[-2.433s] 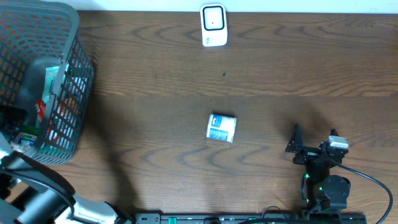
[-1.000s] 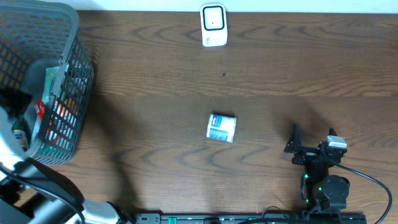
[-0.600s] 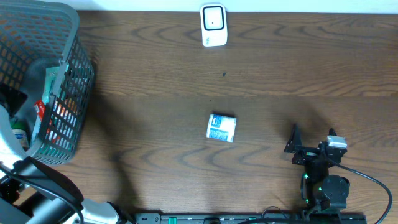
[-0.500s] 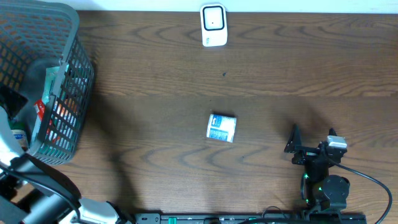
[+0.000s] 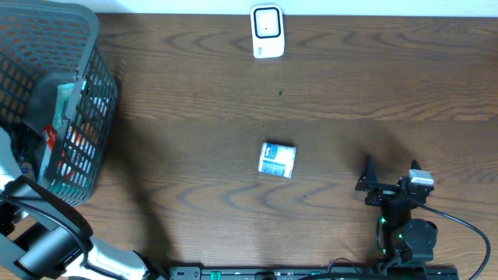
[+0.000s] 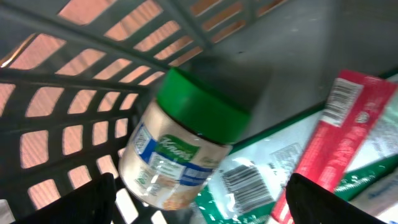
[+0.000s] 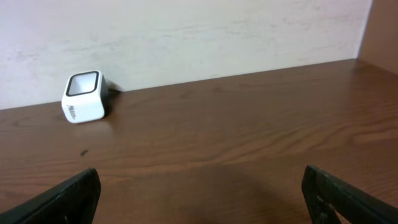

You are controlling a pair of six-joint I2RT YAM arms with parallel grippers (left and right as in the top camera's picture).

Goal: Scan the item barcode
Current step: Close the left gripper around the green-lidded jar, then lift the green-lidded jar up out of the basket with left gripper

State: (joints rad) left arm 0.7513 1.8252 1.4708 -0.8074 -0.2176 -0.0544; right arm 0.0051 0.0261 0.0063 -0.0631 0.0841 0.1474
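My left gripper [image 6: 202,190] is open inside the grey mesh basket [image 5: 87,47], its dark fingers [image 6: 87,202] on either side of the lower end of a jar with a green lid [image 6: 186,140], nothing held. The jar lies tilted on a green packet with a barcode [image 6: 249,180], next to a red packet [image 6: 351,118]. A small blue-and-white box [image 5: 277,159] lies on the table's middle. The white scanner [image 5: 267,31] stands at the far edge, also seen as a white scanner [image 7: 84,96] from the right wrist. My right gripper [image 7: 202,186] is open and empty above bare wood.
The basket fills the far left corner, and its walls [image 6: 68,106] close in round my left gripper. My left arm [image 5: 27,198] comes into it from the near left corner. The right arm [image 5: 401,206] rests at the near right edge. A pale wall [image 7: 186,31] rises behind the scanner.
My left arm has shifted a little inside the basket, and the small bottle seen beside it earlier no longer shows from above. The right arm and the box have not moved.
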